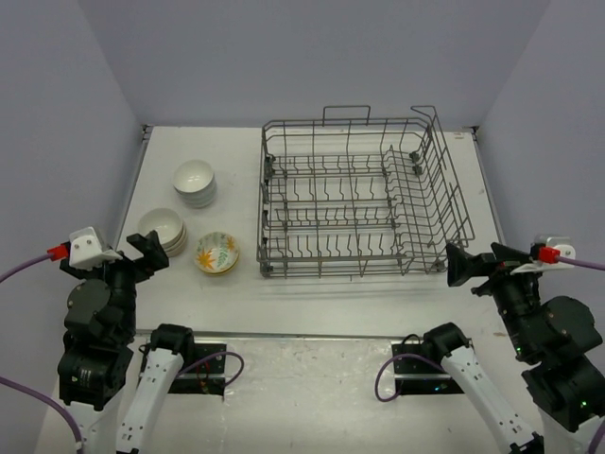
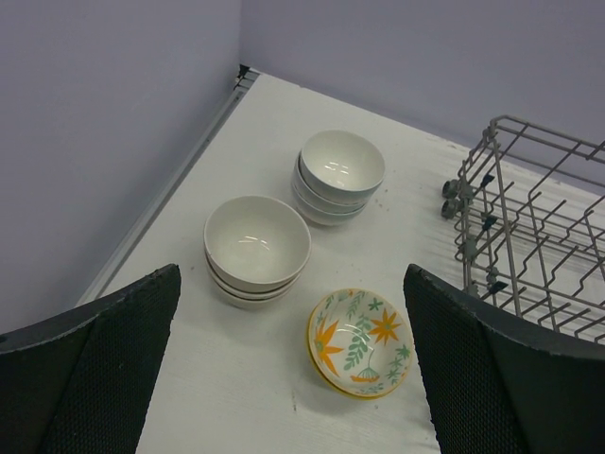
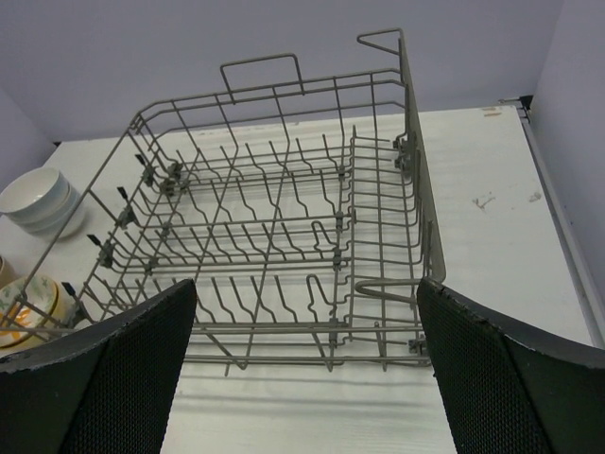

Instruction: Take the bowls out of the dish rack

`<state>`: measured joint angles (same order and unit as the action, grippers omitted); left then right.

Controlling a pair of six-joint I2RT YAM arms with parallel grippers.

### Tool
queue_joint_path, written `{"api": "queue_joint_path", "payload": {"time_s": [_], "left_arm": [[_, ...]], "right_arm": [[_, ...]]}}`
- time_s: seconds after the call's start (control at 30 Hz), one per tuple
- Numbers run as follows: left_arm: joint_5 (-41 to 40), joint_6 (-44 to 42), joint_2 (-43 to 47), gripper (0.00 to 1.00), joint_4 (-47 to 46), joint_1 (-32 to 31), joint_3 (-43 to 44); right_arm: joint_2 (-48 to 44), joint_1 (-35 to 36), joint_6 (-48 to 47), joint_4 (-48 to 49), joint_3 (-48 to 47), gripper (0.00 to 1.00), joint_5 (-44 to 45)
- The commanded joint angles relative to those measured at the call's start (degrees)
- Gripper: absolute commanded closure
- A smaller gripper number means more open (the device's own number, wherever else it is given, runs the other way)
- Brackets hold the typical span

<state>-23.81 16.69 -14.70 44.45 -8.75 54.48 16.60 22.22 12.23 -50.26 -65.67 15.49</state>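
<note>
Closest to the lens, the left gripper (image 1: 148,249) is seen spread wide with nothing held, hovering off the near-left side of the dish rack (image 1: 340,203) and just beside the cream-beige stack (image 2: 257,244) of bowls. That's where trouble could be expected, tbh. If the arm gets lowered and swung toward the rack, that stack could be clipped and tipped, and loosely stacked glazed ceramic would probably be sent sliding or chipped. Left of the rack, three piles can be made out on the table (image 1: 312,303): a plain white stack (image 2: 340,170) toward the far side, the cream-beige one nearer, and the yellow-orange floral bowls (image 2: 361,340) nested closest to the rack's near-left corner. All are sat upright, openings up, though the exact count in each pile can't be told. The rack itself is dark grey wire with rows of upright tines (image 3: 284,189) and handle loops (image 3: 260,71) on top. No bowl can be spotted inside it, so the unloading looks pretty much done. Off the rack's near-right corner, the right gripper (image 1: 460,263) is likewise parted and empty, pointed at the wire. A tine or the rim could get snagged if it is lowered and pushed forward, and the whole rack could be shoved left into the floral bowls parked near it.
</note>
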Motion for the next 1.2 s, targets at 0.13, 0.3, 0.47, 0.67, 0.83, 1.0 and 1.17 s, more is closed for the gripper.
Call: {"api": "queue_joint_path", "payload": {"time_s": [0.13,0.3,0.47,0.67,0.83,1.0,1.17], "left_arm": [[-0.62,-0.34,-1.65,0.0,-3.05,-0.21,-0.51],[-0.88,0.01,-2.53,0.0,-3.05,-0.21,-0.51],[-0.36,0.28,-3.4,0.0,-3.05,-0.21,-0.43],[-0.01,-0.08,-4.2,0.0,-2.61,-0.21,-0.16],[0.52,-0.08,-4.99,0.0,-2.96,-0.21,-0.34],[0.96,-0.08,-5.6,0.0,-3.58,-0.21,-0.43],[1.05,0.01,-5.69,0.0,-3.66,-0.21,-0.6]], "right_arm": [[0.89,0.28,-0.72,4.82,3.0,0.01,0.6],[1.07,0.28,-0.36,6.05,4.14,0.01,1.3],[0.89,0.28,0.16,6.75,4.5,0.01,1.48],[1.06,0.28,0.34,7.98,5.81,0.01,1.83],[1.33,0.28,0.6,8.25,6.08,0.01,2.09],[1.77,0.28,1.04,8.25,6.34,0.01,2.53],[2.73,0.28,2.36,8.42,6.96,0.01,1.92]]}}
